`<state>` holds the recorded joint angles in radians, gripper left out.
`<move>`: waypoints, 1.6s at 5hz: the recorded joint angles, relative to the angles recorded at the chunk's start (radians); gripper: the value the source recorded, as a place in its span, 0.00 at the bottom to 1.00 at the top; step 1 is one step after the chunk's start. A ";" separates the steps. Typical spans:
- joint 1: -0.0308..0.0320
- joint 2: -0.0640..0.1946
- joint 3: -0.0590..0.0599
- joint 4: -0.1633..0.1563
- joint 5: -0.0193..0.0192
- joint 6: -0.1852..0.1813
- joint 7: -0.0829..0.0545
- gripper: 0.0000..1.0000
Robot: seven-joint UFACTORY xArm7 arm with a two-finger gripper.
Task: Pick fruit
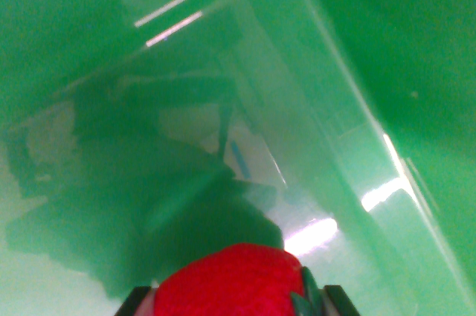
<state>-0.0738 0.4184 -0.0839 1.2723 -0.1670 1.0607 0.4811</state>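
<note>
At the bottom edge of the wrist view sat a red strawberry [232, 280], very close to the camera. It had a bit of green leaf on the wrist view's right. Two dark finger tips [135, 302] poked up, one on each side of the berry. The gripper [236, 302] was closed around the strawberry, with the jaws only as far apart as the berry was wide. Both tips looked like they touched the fruit, so it seemed to be held tight.

My guess was that the picking step was done, or almost done, and the carrying step was in hand. The next move needed a steady hold, not a harder squeeze, since a soft berry could squash. It also needed a clear way up and out.

Past the berry was a shiny green bin [416, 48]. Its floor and walls were smooth and threw back bright streaks of light and a dark shape, likely the arm's own reflection. A pale edge ran slanted up the wrist view's right side. The berry hung above the floor.
</note>
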 joint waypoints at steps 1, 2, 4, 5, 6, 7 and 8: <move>0.0000 0.000 0.000 0.000 0.0000 0.000 0.000 1.00; 0.0007 -0.011 0.000 0.028 0.0007 0.039 -0.006 1.00; 0.0015 -0.023 0.000 0.059 0.0015 0.081 -0.012 1.00; 0.0015 -0.023 0.000 0.059 0.0015 0.081 -0.012 1.00; 0.0023 -0.036 0.000 0.090 0.0023 0.124 -0.018 1.00; 0.0023 -0.036 0.000 0.090 0.0023 0.124 -0.018 1.00; 0.0031 -0.049 0.000 0.123 0.0032 0.170 -0.024 1.00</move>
<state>-0.0707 0.3694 -0.0839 1.3953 -0.1638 1.2311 0.4568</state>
